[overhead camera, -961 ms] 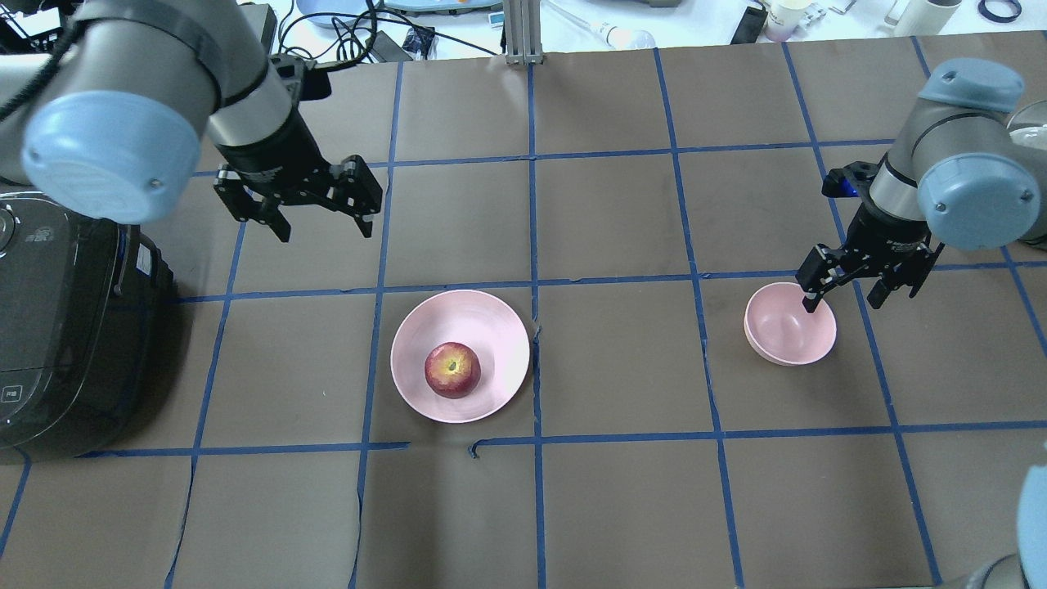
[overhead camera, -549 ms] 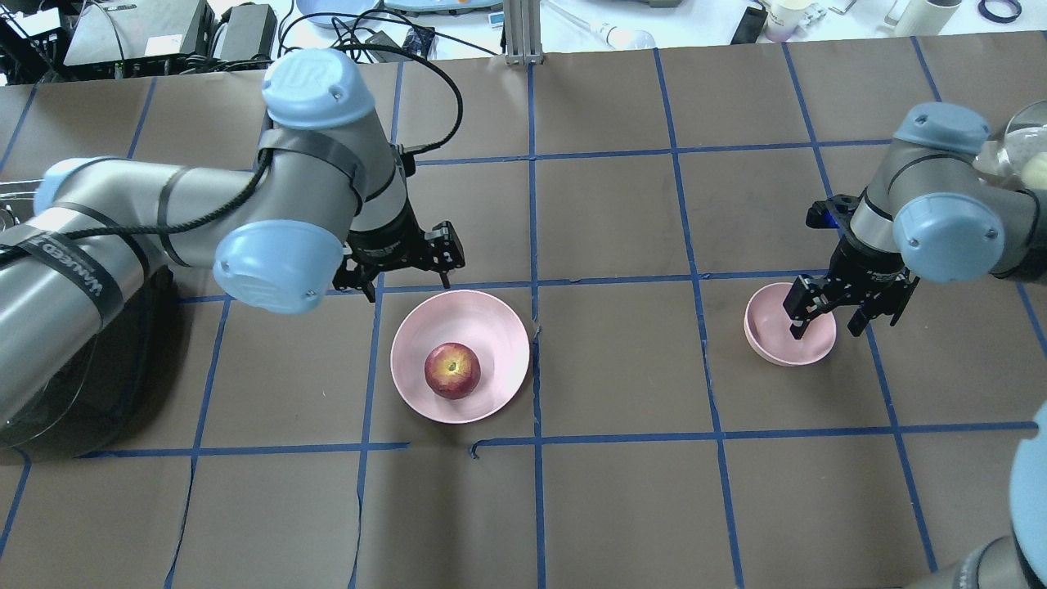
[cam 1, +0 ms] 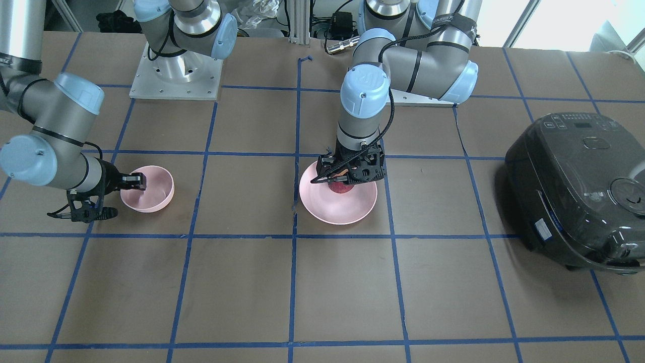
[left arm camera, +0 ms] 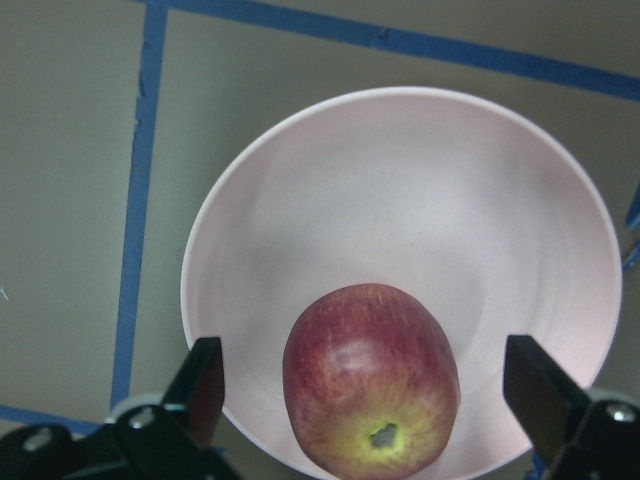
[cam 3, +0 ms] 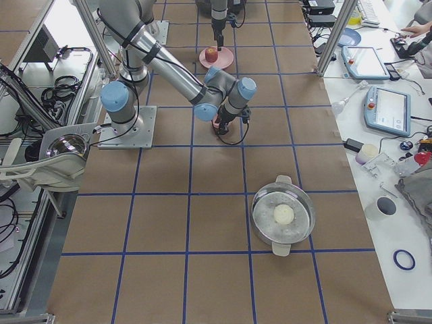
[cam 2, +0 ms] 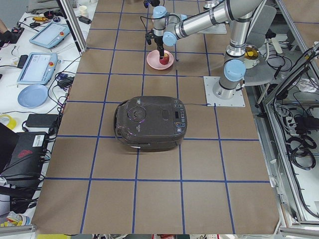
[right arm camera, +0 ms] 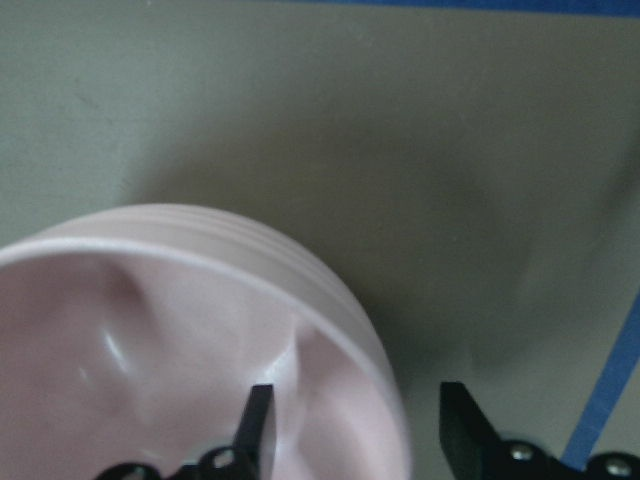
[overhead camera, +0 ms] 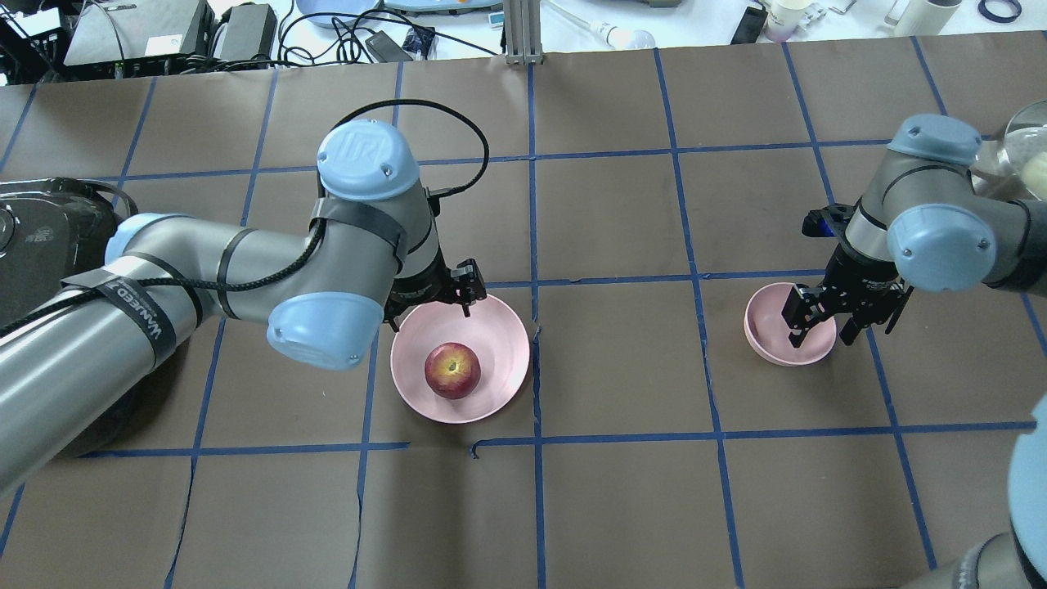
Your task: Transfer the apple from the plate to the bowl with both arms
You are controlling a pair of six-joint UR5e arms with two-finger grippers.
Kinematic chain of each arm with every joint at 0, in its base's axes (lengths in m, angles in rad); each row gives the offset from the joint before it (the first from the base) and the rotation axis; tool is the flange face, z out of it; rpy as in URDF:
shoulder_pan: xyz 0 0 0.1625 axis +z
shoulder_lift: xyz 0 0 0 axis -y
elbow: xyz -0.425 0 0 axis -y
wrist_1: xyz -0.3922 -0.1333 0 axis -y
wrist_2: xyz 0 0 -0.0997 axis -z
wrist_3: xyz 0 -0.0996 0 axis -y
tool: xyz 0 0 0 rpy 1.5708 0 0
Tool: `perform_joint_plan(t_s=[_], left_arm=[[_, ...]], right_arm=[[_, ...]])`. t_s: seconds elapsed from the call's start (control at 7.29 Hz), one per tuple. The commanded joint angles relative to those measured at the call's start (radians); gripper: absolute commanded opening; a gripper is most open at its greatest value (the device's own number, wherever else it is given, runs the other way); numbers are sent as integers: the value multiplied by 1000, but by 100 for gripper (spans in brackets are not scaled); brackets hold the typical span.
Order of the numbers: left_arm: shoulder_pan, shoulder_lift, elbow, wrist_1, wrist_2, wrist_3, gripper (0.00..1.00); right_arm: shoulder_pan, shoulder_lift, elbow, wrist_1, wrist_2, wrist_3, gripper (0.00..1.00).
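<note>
Silver-grey with pale blue caps, the left arm [overhead camera: 245,262] has swung further in than half a second ago. Back then its claw sat just beyond the far rim of the plate [overhead camera: 501,331]. Now the left gripper [left arm camera: 368,378] hangs over that rim, fingers spread wide and holding nothing. In the wrist view the apple [overhead camera: 452,370] lies between the two fingers and touches neither. It rests at the plate's middle, unmoved, and the plate has not shifted either. Well to the right stands the bowl [overhead camera: 767,334], also in its former place. The right gripper [overhead camera: 820,329] has come down to the bowl. It is unclenched and straddles the bowl's right-hand wall, one finger inside and one outside, with a gap on each side.
</note>
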Motion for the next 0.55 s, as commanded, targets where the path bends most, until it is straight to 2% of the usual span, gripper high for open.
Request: perform_joint_plan(t_s=[0.0,0.27,0.41], left_arm=[[-19,-31,-12,39,3,-14,100],[-21,-60,-16,38,0,2,100],[-21,-66,-18,36,1,36,100]], right_arm=[[0,-4,-16,3,-2,0,0],[0,-16,-50,31,-5,0,0],[0,-21,-80,93,19,0,0]])
